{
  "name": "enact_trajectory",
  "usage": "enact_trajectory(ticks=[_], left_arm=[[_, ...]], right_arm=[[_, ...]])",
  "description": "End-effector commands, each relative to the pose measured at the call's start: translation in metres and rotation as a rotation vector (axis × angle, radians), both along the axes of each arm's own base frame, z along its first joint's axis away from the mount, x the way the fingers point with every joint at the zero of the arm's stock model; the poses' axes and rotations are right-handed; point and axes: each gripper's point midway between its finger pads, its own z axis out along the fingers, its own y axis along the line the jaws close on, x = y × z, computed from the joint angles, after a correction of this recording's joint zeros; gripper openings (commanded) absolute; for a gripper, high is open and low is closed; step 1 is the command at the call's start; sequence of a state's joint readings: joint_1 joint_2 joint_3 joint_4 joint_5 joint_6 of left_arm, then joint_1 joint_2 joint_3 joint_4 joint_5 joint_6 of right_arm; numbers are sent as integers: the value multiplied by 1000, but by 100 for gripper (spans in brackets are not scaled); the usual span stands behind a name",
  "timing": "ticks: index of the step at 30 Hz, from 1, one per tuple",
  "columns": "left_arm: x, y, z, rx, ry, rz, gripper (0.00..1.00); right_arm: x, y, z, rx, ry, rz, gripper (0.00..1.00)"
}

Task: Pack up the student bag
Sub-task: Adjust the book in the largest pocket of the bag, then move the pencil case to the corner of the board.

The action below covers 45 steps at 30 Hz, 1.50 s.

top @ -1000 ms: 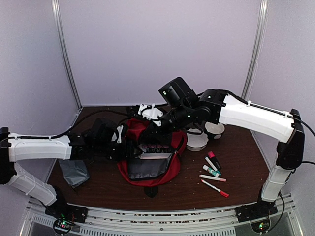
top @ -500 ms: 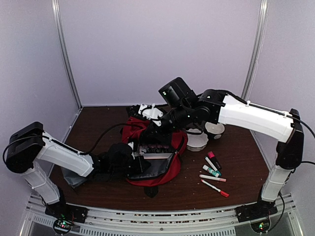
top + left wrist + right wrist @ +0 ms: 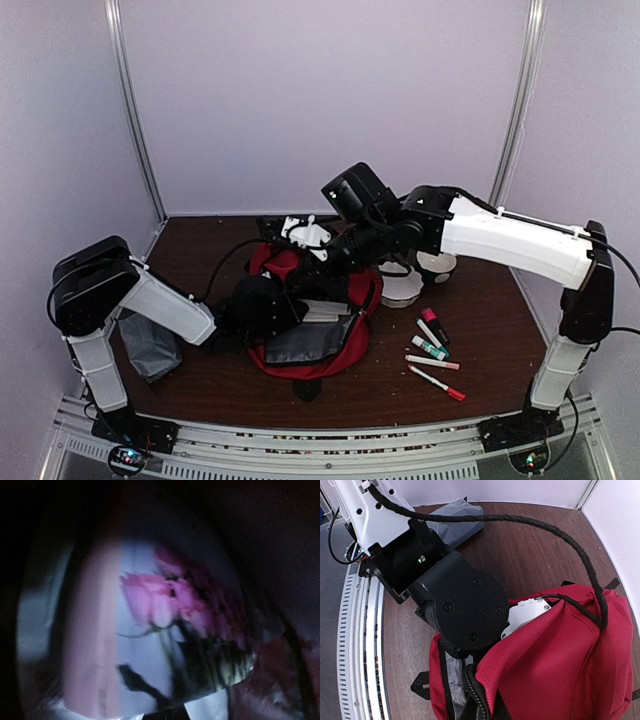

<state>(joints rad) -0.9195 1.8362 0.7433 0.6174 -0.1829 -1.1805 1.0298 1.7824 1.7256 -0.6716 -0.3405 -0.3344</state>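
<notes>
- Lying at the middle of the desk [image 3: 480,320], the student bag [image 3: 325,362] is unmoved, its mouth held up.
- The left arm [image 3: 165,305], stretched flat a second ago, is now folded, with its wrist pushed into the bag's mouth.
- The left pincer, spread earlier, is now pressed together inside the bag; a flowered notebook [image 3: 170,625] is seen before it.
- The right pincer [image 3: 316,258] stays pinched on the bag's upper rim.
</notes>
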Motion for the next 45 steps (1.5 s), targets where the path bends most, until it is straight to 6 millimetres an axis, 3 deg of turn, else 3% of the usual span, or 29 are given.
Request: enact_trajectory(ticks=[1,6,11,14,17,22,28,34,40,45], left_arm=[[22,-8,20,-47,-55,21,0],[7,-14,22,-72,-14,-42,0],[-44,-15,31,-35,73,-192,1],[-72,-2,42,124,91,-270,13],[-96,21,40,281,133,-329,25],[-126,76,25,406,232,-292,32],[-144,150,39,528,264,-152,37],[-164,245,47,609,354,102,65],[-163,305,60,554,344,315,72],[-159,327,68,552,357,410,79]], right_arm=[[-10,2,16,51,-10,41,0],[2,-1,16,48,-19,8,0],[21,-11,19,65,-7,-32,0],[32,-22,14,74,-6,-63,0],[37,-28,12,82,1,-67,0],[35,-36,13,92,-13,-63,0],[34,-36,10,99,-1,-55,0],[33,-35,3,87,-1,-43,0],[21,-24,-32,56,117,13,0],[16,-15,-74,7,239,32,0]])
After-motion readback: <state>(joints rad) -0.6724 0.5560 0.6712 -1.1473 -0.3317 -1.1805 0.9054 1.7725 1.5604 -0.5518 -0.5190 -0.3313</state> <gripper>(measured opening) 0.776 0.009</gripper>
